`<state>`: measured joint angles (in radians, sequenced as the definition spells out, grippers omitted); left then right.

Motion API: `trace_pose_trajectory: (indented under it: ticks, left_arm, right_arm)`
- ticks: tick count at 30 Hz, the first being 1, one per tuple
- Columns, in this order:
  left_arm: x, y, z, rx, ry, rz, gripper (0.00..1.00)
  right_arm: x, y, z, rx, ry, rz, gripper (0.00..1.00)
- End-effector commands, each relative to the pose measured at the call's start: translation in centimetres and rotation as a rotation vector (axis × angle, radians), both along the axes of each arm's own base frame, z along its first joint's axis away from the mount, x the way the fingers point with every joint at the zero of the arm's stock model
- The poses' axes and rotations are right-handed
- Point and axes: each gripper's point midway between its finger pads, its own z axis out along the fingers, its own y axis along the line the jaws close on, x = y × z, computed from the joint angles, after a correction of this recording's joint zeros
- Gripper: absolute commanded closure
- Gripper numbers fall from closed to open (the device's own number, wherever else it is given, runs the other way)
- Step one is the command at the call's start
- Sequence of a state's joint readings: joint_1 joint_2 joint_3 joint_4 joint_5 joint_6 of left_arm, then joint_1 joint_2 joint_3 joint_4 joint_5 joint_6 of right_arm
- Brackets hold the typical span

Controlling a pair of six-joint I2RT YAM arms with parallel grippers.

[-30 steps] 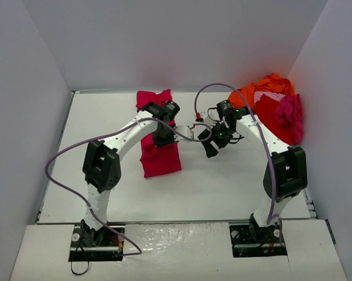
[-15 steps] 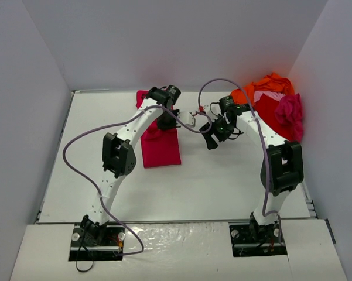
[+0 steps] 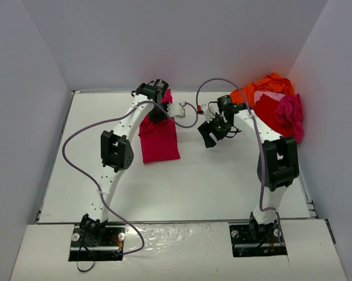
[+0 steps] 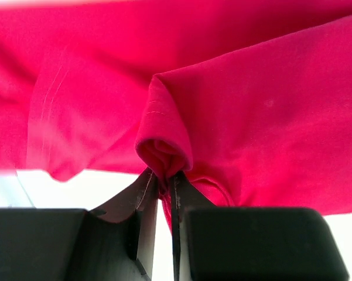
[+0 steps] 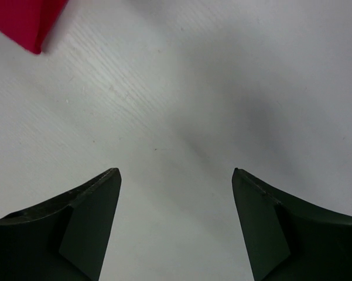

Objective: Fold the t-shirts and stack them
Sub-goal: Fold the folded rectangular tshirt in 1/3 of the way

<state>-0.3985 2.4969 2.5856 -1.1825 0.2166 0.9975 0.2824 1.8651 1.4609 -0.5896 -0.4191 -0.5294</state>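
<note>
One fold of the crimson t-shirt (image 4: pixel 252 117) sits pinched in the left gripper (image 4: pixel 163 182); the right gripper (image 5: pixel 174 172) hangs spread above white tabletop (image 5: pixel 222 88) beside its edge.

Crimson t-shirt (image 3: pixel 159 140) is folded into a narrow rectangle, lying left of centre on the surface with its long axis running near edge to far edge. Its side is bunched into a tight pucker (image 4: pixel 164 149) partway along. Orange t-shirt (image 3: pixel 263 86), pale pink t-shirt (image 3: pixel 268 95), red t-shirt (image 3: pixel 269 114) and magenta t-shirt (image 3: pixel 290 111) are crumpled together in one heap at the far right corner.
</note>
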Motion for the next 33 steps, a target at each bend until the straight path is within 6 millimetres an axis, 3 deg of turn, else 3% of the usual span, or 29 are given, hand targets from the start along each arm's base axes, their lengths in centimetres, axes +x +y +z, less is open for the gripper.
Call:
trace_pose_trajectory:
  ticks: [1, 4, 6, 11, 17, 22, 25, 30, 33]
  left_arm:
    - [6.6, 1.3, 6.0, -0.155, -0.274, 0.163, 1.0]
    - [8.6, 1.0, 5.4, -0.169, -0.325, 0.183, 1.0]
    - [8.9, 0.2, 5.3, -0.187, -0.33, 0.169, 1.0]
    - [7.9, -2.0, 4.4, -0.197, -0.296, 0.111, 1.0]
    - [5.7, -3.8, 5.4, -0.222, -0.253, 0.057, 1.0]
    - [2.0, -5.7, 7.7, -0.232, -0.208, -0.003, 1.0]
    - [-1.2, -6.2, 11.8, -0.267, -0.209, -0.031, 1.0]
    - [-7.4, -7.2, 14.4, -0.256, -0.168, -0.089, 1.0]
    - [-9.9, -7.5, 15.4, -0.263, -0.151, -0.104, 1.0]
  right_arm:
    - [-2.7, 0.2, -1.0, -0.018, 0.107, 0.09, 0.26]
    - [-2.9, 0.2, -1.6, -0.021, 0.125, 0.093, 0.26]
    - [-3.0, 0.1, -1.9, -0.023, 0.132, 0.095, 0.26]
    - [-3.0, 0.1, -2.6, -0.03, 0.145, 0.097, 0.26]
    - [-2.8, 0.1, -2.9, -0.034, 0.145, 0.095, 0.27]
    - [-2.9, -0.1, -2.9, -0.04, 0.141, 0.092, 0.27]
    - [-3.0, -0.3, -2.8, -0.042, 0.128, 0.089, 0.27]
    - [-2.8, -0.4, -2.4, -0.049, 0.108, 0.085, 0.27]
    - [-2.5, -0.4, -2.0, -0.046, 0.098, 0.082, 0.26]
